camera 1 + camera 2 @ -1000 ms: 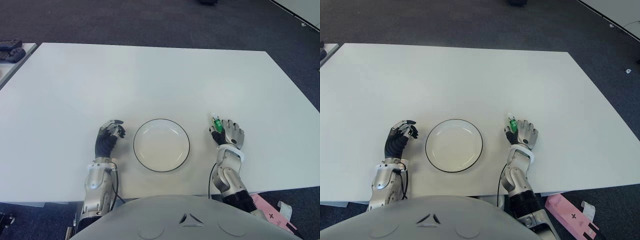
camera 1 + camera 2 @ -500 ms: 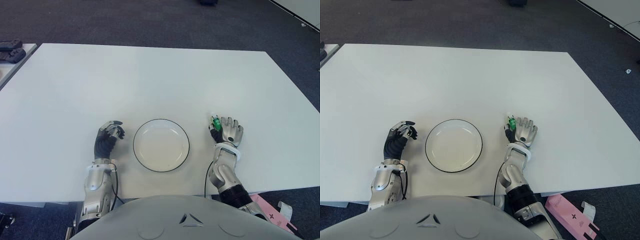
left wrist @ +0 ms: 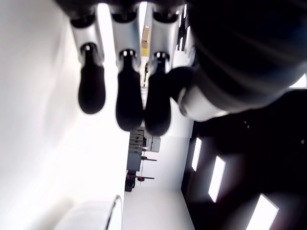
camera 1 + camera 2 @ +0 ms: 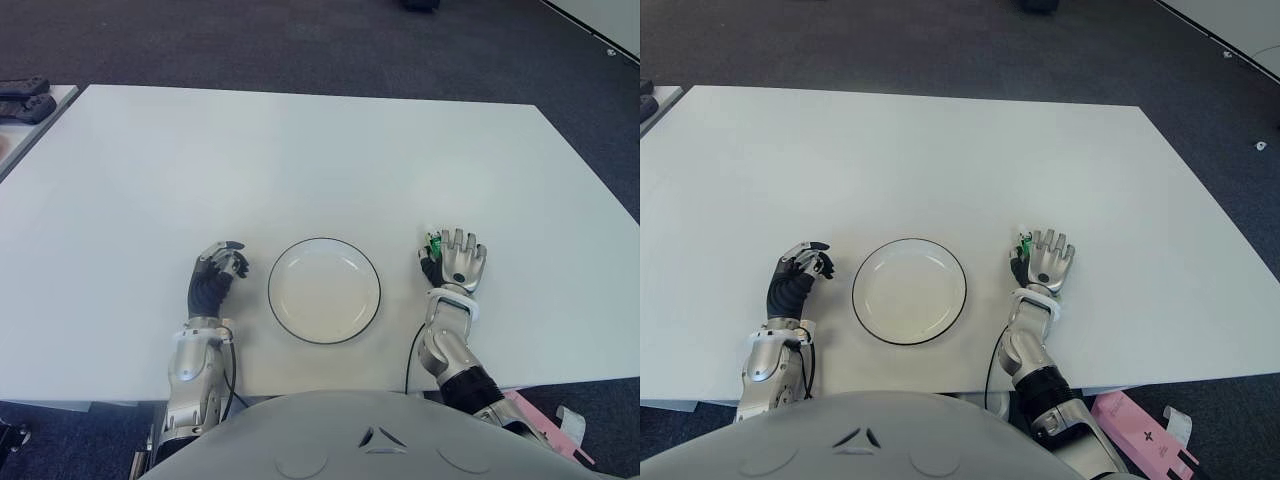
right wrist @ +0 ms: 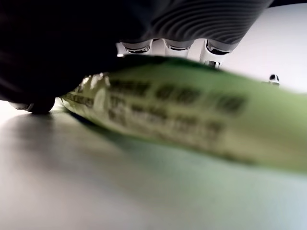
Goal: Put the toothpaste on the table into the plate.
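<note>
Toothpaste [image 4: 434,243] sits under your right hand [image 4: 456,264], pinned beneath the palm with fingers spread flat, its green tip poking out on the thumb side. Plate [image 4: 324,290] lies between both hands. Left hand [image 4: 215,274] is loosely curled, holding nothing.

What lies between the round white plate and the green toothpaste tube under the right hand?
Only bare white table, seen in the eye views: nothing separates the black-rimmed white plate from the green toothpaste tube under the right hand.

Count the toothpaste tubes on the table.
1. The green toothpaste tube is under the right robot hand, just right of the empty plate. Most of it is hidden by the fingers.
</note>
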Controlling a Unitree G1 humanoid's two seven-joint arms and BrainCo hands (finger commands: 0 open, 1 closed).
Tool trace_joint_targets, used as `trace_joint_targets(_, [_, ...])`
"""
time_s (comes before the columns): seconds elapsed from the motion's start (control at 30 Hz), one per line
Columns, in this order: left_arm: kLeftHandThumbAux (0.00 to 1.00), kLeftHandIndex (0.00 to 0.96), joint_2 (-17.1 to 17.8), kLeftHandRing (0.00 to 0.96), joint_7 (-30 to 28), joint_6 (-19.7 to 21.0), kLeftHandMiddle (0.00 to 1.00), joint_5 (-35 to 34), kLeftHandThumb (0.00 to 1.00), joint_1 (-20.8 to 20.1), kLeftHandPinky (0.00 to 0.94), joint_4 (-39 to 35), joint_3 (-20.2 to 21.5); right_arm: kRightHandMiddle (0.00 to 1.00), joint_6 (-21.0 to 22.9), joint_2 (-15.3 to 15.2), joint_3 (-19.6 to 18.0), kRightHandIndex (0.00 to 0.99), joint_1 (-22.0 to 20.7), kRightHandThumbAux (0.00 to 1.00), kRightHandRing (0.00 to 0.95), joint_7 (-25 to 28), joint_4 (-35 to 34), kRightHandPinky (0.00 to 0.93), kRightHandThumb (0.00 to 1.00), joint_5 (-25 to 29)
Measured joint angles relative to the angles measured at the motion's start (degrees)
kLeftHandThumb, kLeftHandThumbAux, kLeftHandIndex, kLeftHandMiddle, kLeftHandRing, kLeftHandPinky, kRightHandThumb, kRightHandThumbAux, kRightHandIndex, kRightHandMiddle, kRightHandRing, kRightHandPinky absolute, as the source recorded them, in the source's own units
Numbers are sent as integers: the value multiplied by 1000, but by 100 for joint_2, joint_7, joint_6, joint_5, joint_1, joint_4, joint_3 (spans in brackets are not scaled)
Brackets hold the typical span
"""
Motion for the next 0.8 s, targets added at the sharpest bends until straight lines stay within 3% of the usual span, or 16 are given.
trace_joint_targets(0.13, [715,439,-1,627,33,7,639,1,712,0,619,-4,19,0,-101,-86,49,0,3,307,0,-18,2,115,670,9])
trace_joint_targets(0.2, [715,439,-1,629,38,26,639,-1,712,0,620,-9,35,0,-150,-114,47,15,5,327,15,-31,1,207,691,32])
trace_joint_targets(0.3, [715,439,-2,632,38,52,642,-7,712,1,619,-23,59,44,-200,-122,17,78,7,359,129,-59,-2,377,776,88])
trace_joint_targets(0.4, [715,439,-3,631,38,65,643,-14,712,2,618,-42,90,103,-203,-99,-100,145,13,394,213,-65,-18,475,867,202])
trace_joint_targets(0.57, [715,439,-3,631,38,110,644,-16,711,0,617,-71,129,181,-260,-88,-275,219,35,420,297,-234,-37,538,951,339])
trace_joint_targets(0.6, [715,439,-3,631,38,118,644,-16,711,0,619,-78,133,212,-285,-73,-316,244,44,527,326,-266,-52,498,969,378])
trace_joint_targets(0.67, [715,439,-3,632,38,121,644,-16,710,-1,620,-83,136,251,-351,-33,-408,273,82,619,362,-351,-122,464,984,498])
trace_joint_targets(0.8, [715,440,-5,633,38,144,645,-16,710,-3,620,-92,142,378,-521,41,-574,352,190,697,459,-532,-264,435,996,699])
